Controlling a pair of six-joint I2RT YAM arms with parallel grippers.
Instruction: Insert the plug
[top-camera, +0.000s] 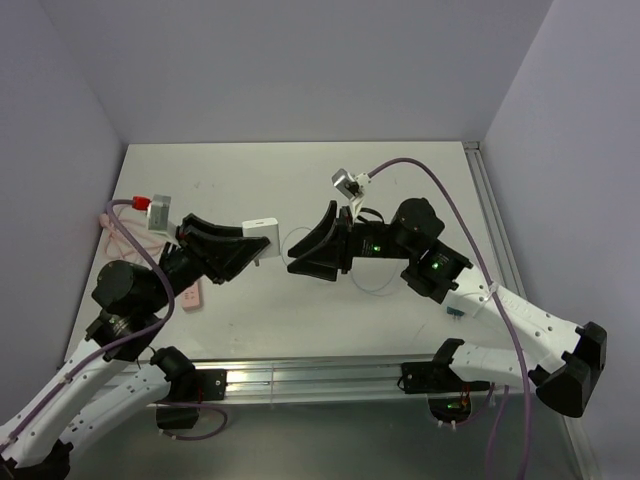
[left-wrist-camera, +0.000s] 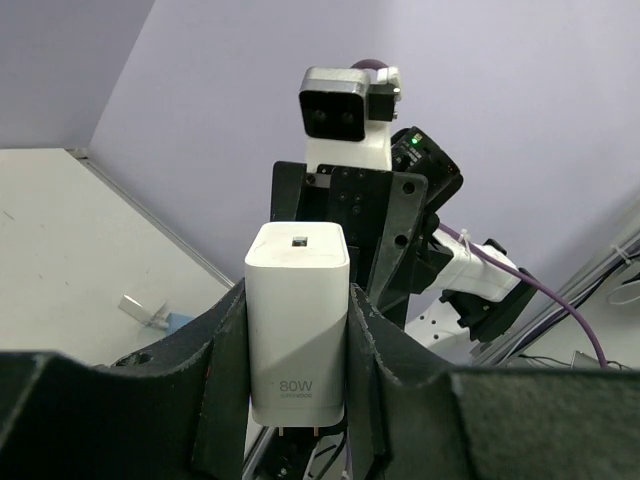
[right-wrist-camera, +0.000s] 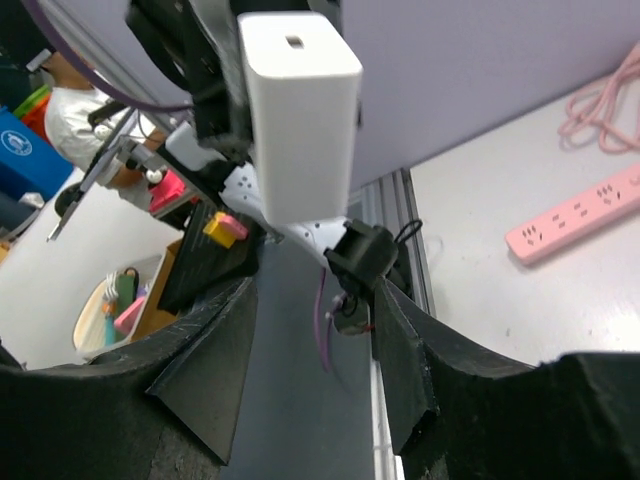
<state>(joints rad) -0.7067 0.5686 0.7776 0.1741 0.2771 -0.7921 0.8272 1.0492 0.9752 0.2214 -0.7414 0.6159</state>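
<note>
Look, left gripper (left-wrist-camera: 297, 300) clamped on the charger (left-wrist-camera: 298, 350), port (left-wrist-camera: 298, 240) facing out; right gripper (right-wrist-camera: 315, 300) gapes empty opposite. The plug's already in hand, so I'd say line it up.

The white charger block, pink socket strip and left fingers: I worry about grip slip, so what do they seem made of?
The charger block looks like smooth white moulded plastic, satin, given soft highlights and rounded edges. The socket strip looks like pink plastic, probably matte, evenly coloured. The left fingers gripping the block are dull black, grainy, perhaps printed plastic.
</note>
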